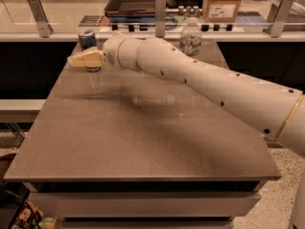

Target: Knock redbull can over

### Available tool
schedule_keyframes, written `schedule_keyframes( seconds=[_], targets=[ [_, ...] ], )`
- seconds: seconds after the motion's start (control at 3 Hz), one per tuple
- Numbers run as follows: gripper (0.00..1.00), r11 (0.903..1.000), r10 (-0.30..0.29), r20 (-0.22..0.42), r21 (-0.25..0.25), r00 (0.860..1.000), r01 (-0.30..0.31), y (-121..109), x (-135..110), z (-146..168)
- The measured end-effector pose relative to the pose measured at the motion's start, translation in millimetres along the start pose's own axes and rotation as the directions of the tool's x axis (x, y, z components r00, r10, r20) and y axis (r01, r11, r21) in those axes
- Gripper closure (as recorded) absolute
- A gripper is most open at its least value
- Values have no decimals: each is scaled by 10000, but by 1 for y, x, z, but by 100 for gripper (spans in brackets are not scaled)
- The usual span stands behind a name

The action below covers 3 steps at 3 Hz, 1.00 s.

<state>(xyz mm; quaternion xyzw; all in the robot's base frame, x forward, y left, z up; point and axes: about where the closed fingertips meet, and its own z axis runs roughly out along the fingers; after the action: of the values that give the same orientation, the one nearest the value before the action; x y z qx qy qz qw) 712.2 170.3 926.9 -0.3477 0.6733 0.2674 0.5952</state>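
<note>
The redbull can (87, 38) stands upright near the table's (143, 142) far left corner, and we see the gripper (78, 59) crossing in front of its lower half, holding nothing; we cannot tell how far it is open or whether it touches the can. The white arm (200, 78) stretches in from the right, passing in front of a clear water bottle (190, 41) at the far edge.

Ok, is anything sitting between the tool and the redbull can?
Nothing shows between them in the camera view. The tool lies directly in front of the redbull can, overlapping its lower part. I cannot tell whether they touch.
</note>
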Motion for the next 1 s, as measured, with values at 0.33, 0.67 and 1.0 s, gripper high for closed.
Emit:
schedule_keyframes(
  seconds=[0.33,0.67,1.0],
  targets=[
    [0,9999,108,448,121,9989,-113,-3,-5,17],
    [0,9995,255,545,165,9982,-265,-6,-2,33],
    [0,9985,527,404,158,9978,-533,-11,11,50]
  ],
)
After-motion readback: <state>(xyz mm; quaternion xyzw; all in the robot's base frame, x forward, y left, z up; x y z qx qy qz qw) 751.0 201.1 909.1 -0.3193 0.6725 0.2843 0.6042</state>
